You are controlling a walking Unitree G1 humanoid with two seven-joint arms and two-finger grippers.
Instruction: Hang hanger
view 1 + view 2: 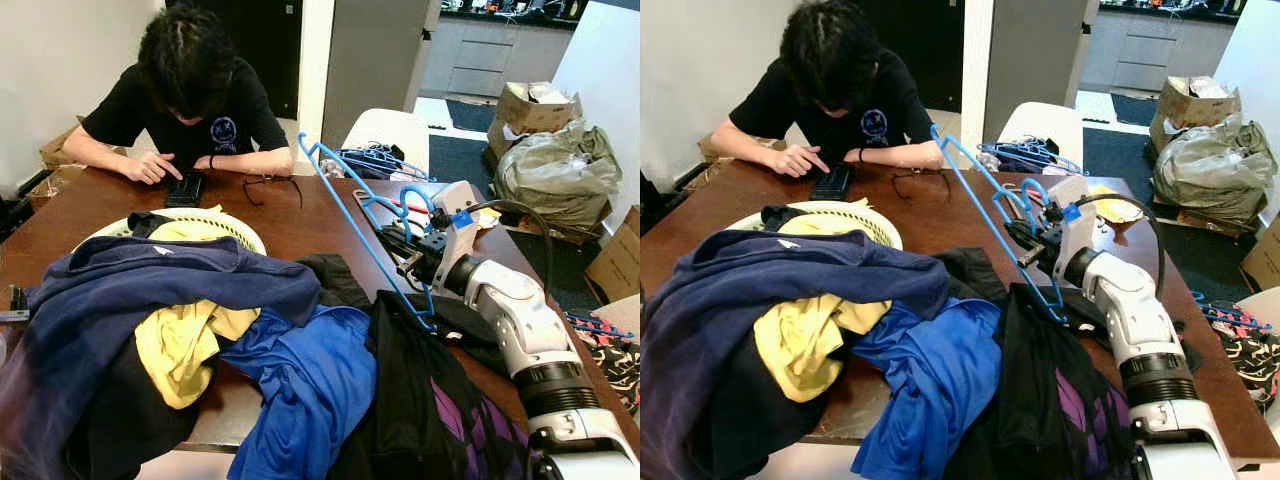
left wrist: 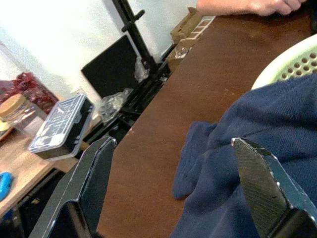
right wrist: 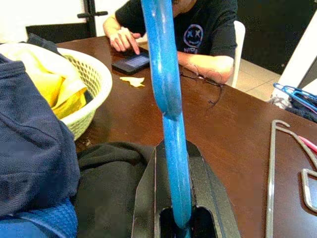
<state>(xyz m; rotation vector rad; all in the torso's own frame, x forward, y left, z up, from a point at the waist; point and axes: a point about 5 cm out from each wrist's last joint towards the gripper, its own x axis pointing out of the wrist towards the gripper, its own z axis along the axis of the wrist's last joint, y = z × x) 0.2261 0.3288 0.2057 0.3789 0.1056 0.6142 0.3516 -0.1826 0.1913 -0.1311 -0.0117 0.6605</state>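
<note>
The right gripper (image 1: 400, 243) is holding a thin blue plastic clothes hanger (image 1: 350, 205) above the brown wooden table (image 1: 300, 225). In the right wrist view its two black fingers (image 3: 198, 198) are clenching the blue bar of this hanger between them. The hanger is tilting, with its hook part near the gripper and its long side reaching up toward the far edge of the table. It is not touching the table, as far as I can tell.

The left gripper (image 2: 173, 193) is moving low beside the near-left edge of the table, over a dark navy blue garment (image 1: 150, 290), and its fingers are standing wide apart with nothing between them.

On the table a heap of clothes is lying: the navy one, a yellow cloth (image 1: 180, 340), a bright blue shirt (image 1: 300, 380) and a black garment with purple print (image 1: 420, 400). A pale woven laundry basket (image 1: 240, 232) is standing behind them. A person in a black t-shirt (image 1: 190, 110) is sitting at the far side, touching a phone (image 1: 185, 188).

I judge the task is only at its first part: the hanger is picked up, but no rail or hook for hanging is visible, so the carrying and hanging are remaining
</note>
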